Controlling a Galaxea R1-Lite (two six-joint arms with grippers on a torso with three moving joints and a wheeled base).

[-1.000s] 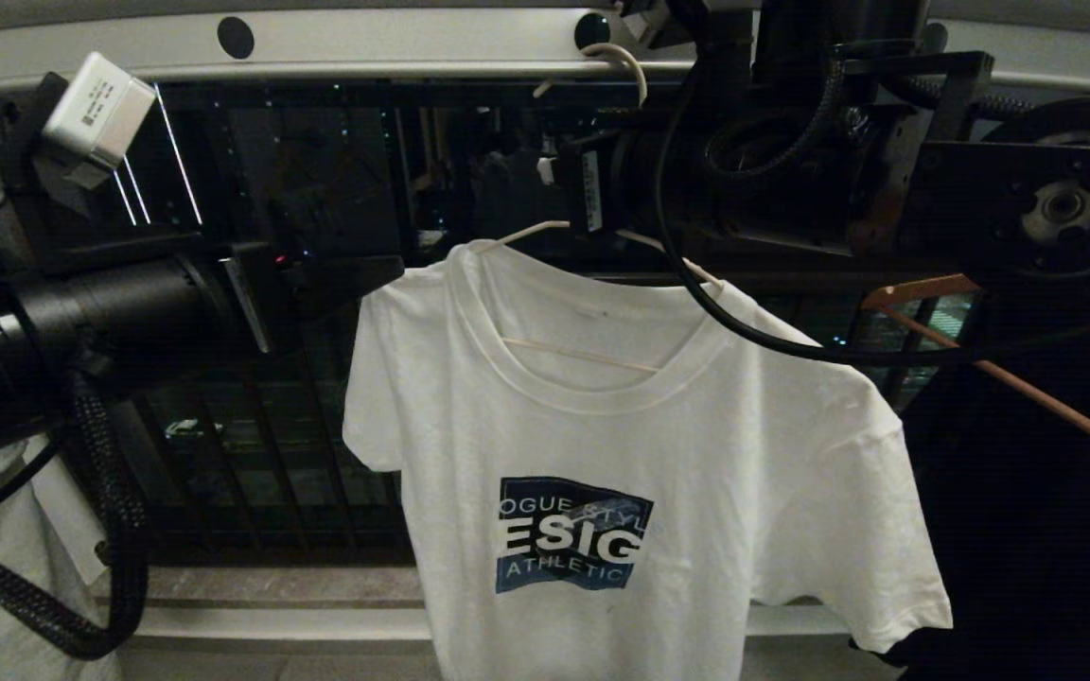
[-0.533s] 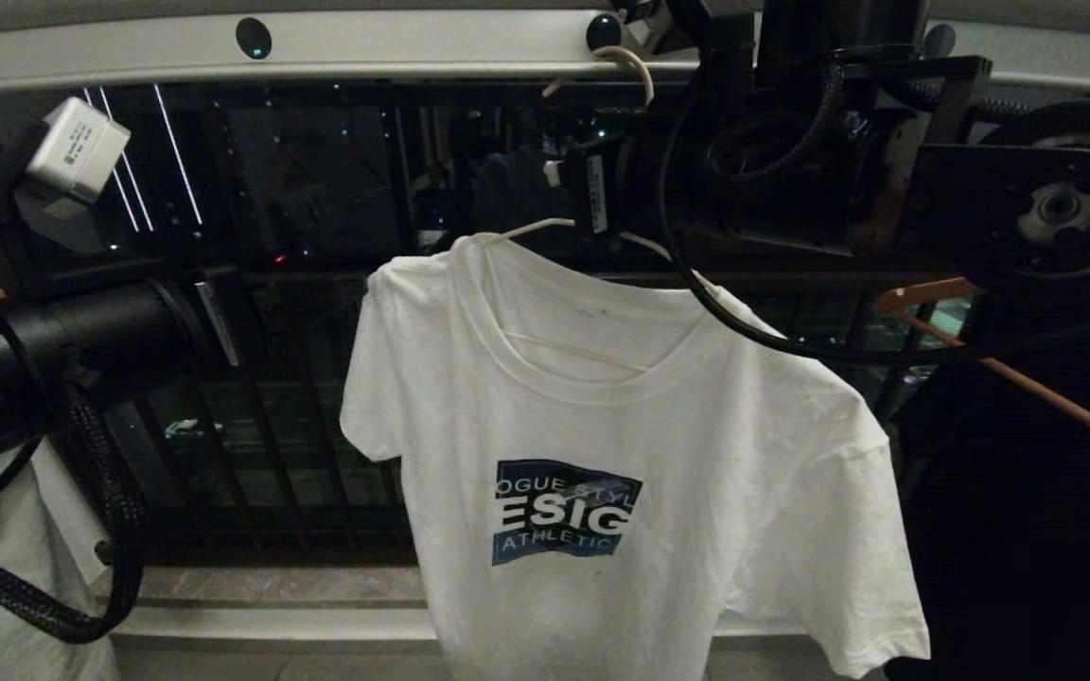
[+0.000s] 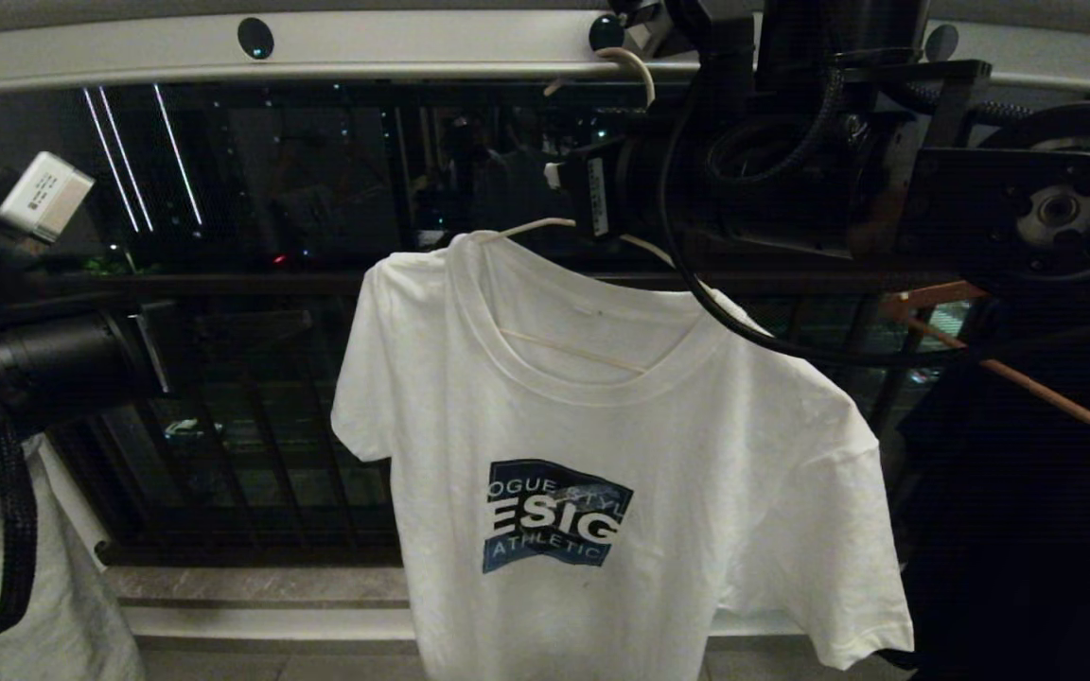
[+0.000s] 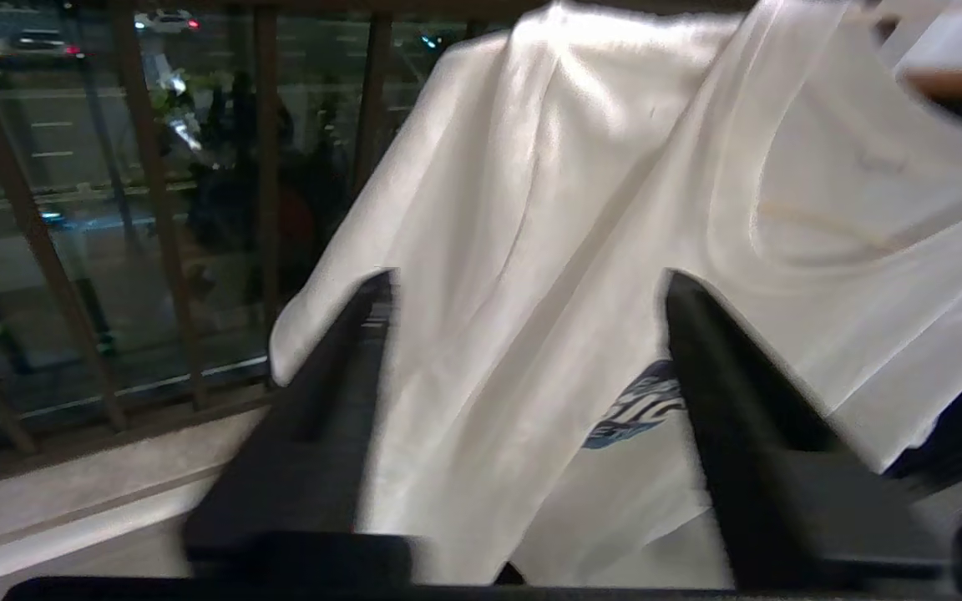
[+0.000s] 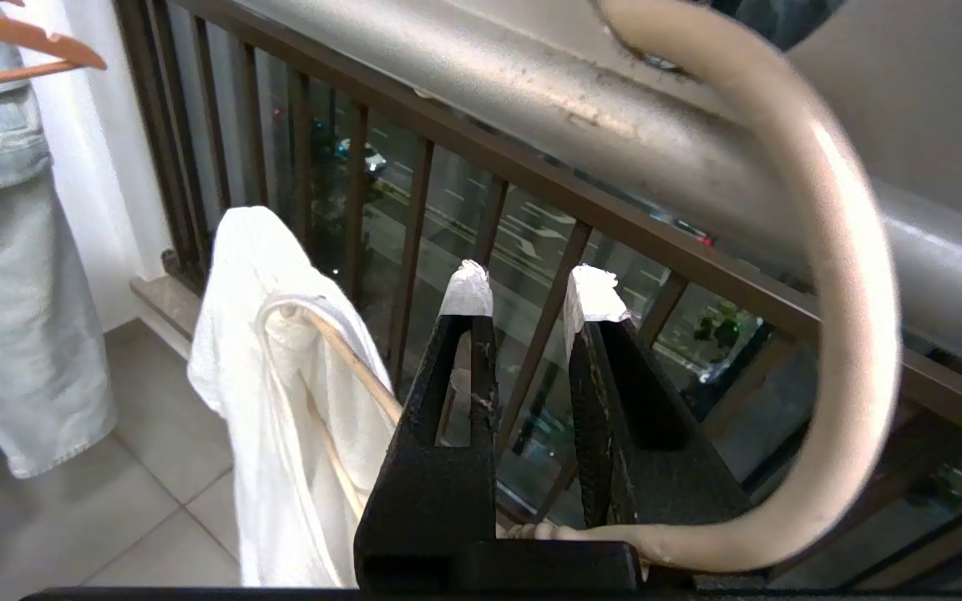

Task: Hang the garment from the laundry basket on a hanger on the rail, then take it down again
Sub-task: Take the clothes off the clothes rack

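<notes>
White cotton: the garment (image 3: 621, 416), a short-sleeved T-shirt with a blue chest logo, hangs front-on from the hanger (image 3: 545, 227), its hem running out of the head view's lower edge.
Hanger: thin white wire; its hook (image 3: 628, 66) curves over the rail (image 3: 365, 47), one wire shoulder shows bare above the collar, and the lower bar is visible through the neck opening.
Rail: pale grey bar with round dark holes, running across the top of the head view, above a dark barred balcony railing (image 3: 318, 445).
Right gripper (image 5: 531, 288): raised just under the rail, pinching the twisted neck of the hanger low between its fingers; the white-padded fingertips (image 5: 466, 292) stand a narrow gap apart above the wire.
Left gripper (image 4: 527, 280): at the head view's left edge, level with the shirt's sleeve but apart from it; its two dark fingers are spread wide with nothing between them, pointing at the shirt.
Surroundings: a brown wooden hanger (image 3: 1028, 388) carrying a black garment (image 3: 1037, 530) hangs just right of the T-shirt; pale clothing (image 3: 53, 605) hangs at lower left.
Laundry basket: outside all three views.
</notes>
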